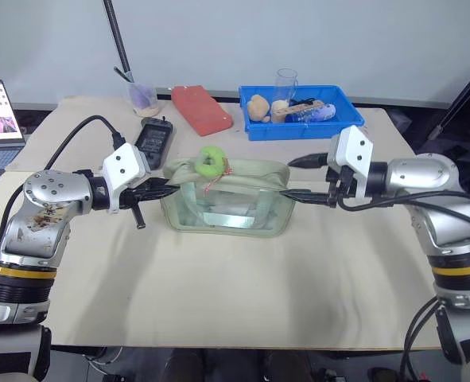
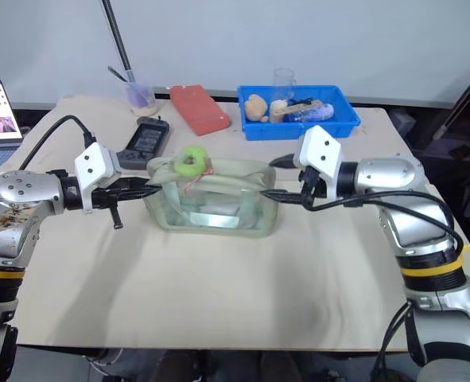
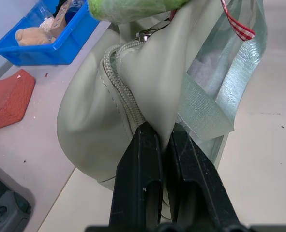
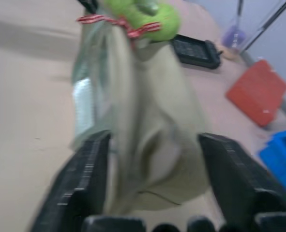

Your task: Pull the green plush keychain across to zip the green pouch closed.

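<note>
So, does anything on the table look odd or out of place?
Only the green pouch: its top sags and creases where the left claw pinches one end. Nothing is spilled or broken.

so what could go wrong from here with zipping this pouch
1. The right gripper stands open around the pouch's end, so only the left gripper pins the fabric; a pull on the zipper could drag the whole pouch across the table.
2. The keychain sits on top near the left-held end and neither gripper holds it; a grab there might catch the fabric or the red cord instead.
</note>
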You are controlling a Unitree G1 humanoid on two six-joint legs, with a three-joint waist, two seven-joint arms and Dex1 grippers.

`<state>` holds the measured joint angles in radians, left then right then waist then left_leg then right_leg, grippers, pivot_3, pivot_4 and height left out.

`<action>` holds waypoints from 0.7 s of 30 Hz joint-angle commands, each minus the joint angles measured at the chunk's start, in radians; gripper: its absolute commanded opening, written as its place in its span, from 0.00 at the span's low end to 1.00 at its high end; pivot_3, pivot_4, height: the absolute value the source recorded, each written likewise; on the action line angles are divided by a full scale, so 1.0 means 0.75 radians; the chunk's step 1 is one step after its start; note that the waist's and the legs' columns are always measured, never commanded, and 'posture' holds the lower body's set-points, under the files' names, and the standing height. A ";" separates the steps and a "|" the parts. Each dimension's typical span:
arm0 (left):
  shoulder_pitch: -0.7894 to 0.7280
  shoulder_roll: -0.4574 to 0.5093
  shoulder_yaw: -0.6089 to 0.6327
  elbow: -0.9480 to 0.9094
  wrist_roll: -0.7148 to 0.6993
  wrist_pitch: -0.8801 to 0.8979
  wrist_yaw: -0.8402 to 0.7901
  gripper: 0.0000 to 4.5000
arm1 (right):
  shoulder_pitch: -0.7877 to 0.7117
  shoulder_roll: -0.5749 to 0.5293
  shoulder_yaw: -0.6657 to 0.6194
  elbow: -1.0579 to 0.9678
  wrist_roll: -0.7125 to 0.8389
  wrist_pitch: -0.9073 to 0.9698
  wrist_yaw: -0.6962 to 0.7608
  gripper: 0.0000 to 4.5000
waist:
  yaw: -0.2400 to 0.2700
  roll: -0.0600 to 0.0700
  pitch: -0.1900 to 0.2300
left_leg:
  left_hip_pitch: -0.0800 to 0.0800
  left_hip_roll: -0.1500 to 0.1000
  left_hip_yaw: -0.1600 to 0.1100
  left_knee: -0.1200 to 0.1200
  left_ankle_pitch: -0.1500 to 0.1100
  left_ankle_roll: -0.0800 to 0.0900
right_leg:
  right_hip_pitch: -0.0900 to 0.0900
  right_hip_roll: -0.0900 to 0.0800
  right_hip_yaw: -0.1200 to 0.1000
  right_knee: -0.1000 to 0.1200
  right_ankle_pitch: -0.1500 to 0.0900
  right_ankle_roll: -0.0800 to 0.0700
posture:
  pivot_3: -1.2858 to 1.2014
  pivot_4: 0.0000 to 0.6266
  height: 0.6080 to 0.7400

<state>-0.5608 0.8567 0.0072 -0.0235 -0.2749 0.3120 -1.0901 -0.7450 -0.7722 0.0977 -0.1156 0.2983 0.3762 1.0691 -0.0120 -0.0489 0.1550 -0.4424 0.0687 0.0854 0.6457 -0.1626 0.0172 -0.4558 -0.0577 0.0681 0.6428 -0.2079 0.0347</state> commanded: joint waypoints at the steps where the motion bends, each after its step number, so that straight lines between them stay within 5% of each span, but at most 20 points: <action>1: -0.032 0.008 -0.001 -0.026 0.007 0.010 -0.002 0.00 | -0.118 0.074 -0.018 -0.052 0.027 0.051 -0.060 0.99 | 0.000 0.000 0.000 | 0.000 0.000 0.000 0.000 0.000 0.000 | 0.000 0.000 0.000 0.000 0.000 0.000 | 0.52 0.24 1.00; 6: -0.038 0.001 -0.013 -0.021 0.012 0.014 -0.001 0.00 | -0.248 0.336 0.129 -0.049 -0.050 0.102 -0.208 0.99 | -0.011 0.000 0.000 | 0.001 0.001 0.000 0.000 0.000 0.000 | -0.001 0.002 0.000 0.005 0.003 0.003 | 0.52 0.24 1.00; 13: -0.056 0.002 -0.024 -0.029 0.008 0.024 -0.007 0.00 | -0.308 0.463 0.264 0.040 -0.144 0.096 -0.218 0.99 | 0.000 0.000 0.000 | 0.000 0.001 0.000 0.000 0.000 0.000 | -0.001 0.001 0.000 0.004 0.002 0.003 | 0.52 0.24 1.00; 21: -0.036 0.013 -0.014 -0.059 0.000 0.042 -0.007 0.00 | -0.337 0.495 0.287 0.144 -0.208 0.062 -0.212 0.43 | -0.002 0.000 0.000 | 0.000 0.001 -0.001 -0.001 0.000 0.000 | -0.002 0.001 -0.002 0.004 0.002 0.002 | 0.52 0.24 1.00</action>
<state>-0.5843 0.8548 -0.0172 -0.0322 -0.2714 0.3392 -1.0929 -0.9705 -0.4038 0.3263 0.0042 0.1546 0.4483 0.9126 -0.0138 -0.0488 0.1549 -0.4423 0.0695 0.0851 0.6452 -0.1626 0.0171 -0.4571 -0.0569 0.0670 0.6461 -0.2067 0.0361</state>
